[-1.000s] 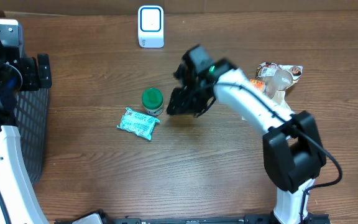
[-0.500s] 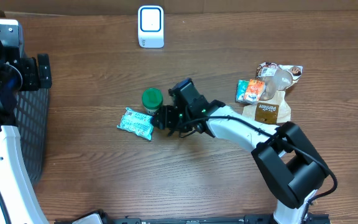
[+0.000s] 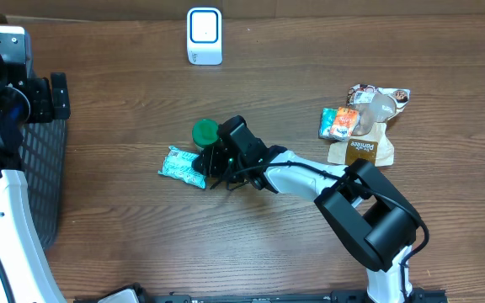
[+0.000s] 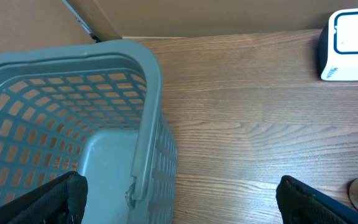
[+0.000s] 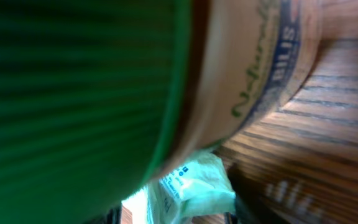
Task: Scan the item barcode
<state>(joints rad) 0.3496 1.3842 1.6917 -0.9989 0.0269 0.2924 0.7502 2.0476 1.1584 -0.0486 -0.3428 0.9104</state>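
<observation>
A jar with a green lid (image 3: 205,132) stands mid-table, and a mint-green packet (image 3: 183,167) lies just in front of it. My right gripper (image 3: 219,157) is low on the table, right against both. In the right wrist view the jar's lid and label (image 5: 229,81) fill the frame, with the packet (image 5: 194,190) below; the fingers barely show, so their hold cannot be told. The white scanner with a blue square (image 3: 204,35) stands at the back. My left gripper (image 4: 179,205) hangs open over the basket's rim (image 4: 145,124).
A grey mesh basket (image 3: 45,185) stands at the left edge. Several snack packets (image 3: 343,122) and a brown pouch (image 3: 362,150) lie at the right. The scanner also shows in the left wrist view (image 4: 350,43).
My right arm has swung down and to the left, from above the table's middle to the jar and the packet. The left arm has stayed still.
</observation>
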